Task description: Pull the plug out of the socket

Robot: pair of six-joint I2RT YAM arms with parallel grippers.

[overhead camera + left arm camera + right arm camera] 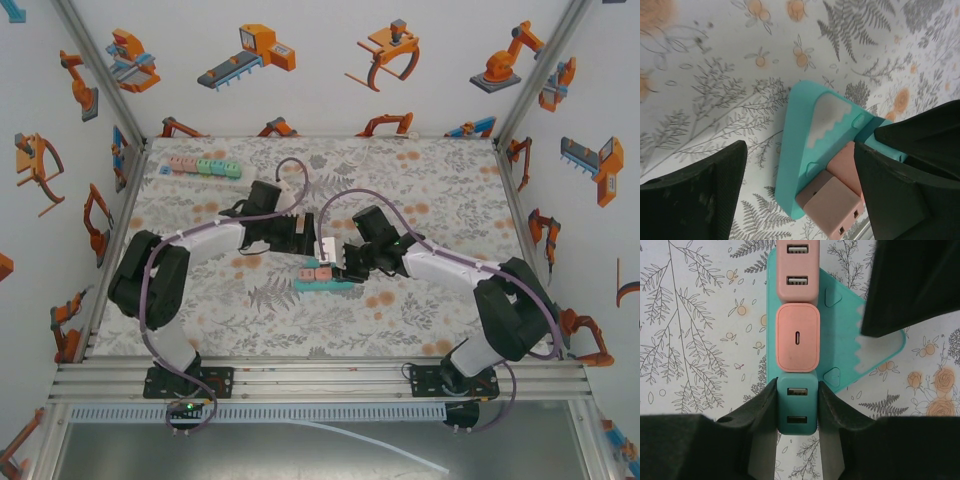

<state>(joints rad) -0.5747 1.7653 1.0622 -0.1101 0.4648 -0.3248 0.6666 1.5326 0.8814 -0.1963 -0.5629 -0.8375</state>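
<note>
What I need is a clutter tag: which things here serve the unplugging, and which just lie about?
Job: teal plastic socket strip; teal two-port charger plug, clamped by right pincer; left pincer, open short of the strip.
Idle: pink two-port plug; pink one-port plug; far row of pink and green blocks.

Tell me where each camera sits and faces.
Top external: above and behind both arms, looking down at the table; they meet at the teal socket strip.
Left wrist: on the left arm, looking down at the strip's end; left pincer open short of it.
Right wrist: on the right arm, looking along the strip; right pincer shut on the teal plug.
Shared: both wrist views show the pink plugs.
</note>
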